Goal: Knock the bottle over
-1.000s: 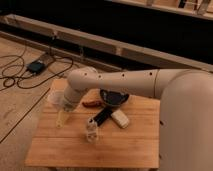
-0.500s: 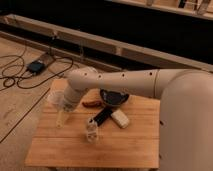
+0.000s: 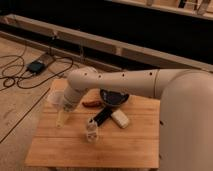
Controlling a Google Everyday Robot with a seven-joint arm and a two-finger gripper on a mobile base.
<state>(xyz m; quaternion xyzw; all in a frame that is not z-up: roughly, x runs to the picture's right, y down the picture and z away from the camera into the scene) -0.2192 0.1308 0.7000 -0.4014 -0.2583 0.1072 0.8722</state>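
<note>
The bottle is small, slim and clear with a dark cap. It stands upright near the middle of the wooden table, toward its front. My white arm reaches in from the right and bends down over the table's left side. The gripper hangs at its end, just in front of a white translucent cup. It is to the left of the bottle and apart from it.
A white rounded block and a black elongated object lie just right of the bottle. A dark bowl and a reddish-brown item sit behind. Cables and a small box lie on the floor at left.
</note>
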